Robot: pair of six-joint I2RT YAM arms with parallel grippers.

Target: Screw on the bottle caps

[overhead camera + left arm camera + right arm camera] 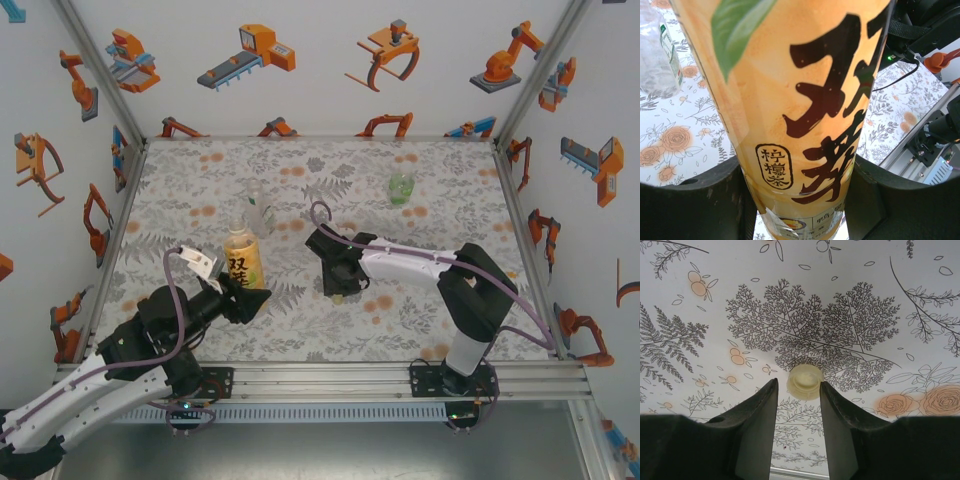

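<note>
My left tool (796, 195) is closed on the amber bottle (800, 100). Its two dark fingers (700, 200) press the lower body from 9 and 3 o'clock, and the yellow-orange label with its dark characters faces my wrist camera. From above, that bottle is held upright well above the desk (430, 330), left of centre, at about 9 o'clock.

The clear bottle (258, 208) stands just beyond it at 12 o'clock. The green bottle (401, 187) is well apart, toward the far right at 1 o'clock.

My right tool (798, 383) is down near the middle of the desk, with its fingers only a narrow way apart. The pale yellow cap (805, 381) lies on the flowered cloth right at their tips, at 12 o'clock from my wrist. I cannot tell whether the fingers are pinching it or only flanking it.
</note>
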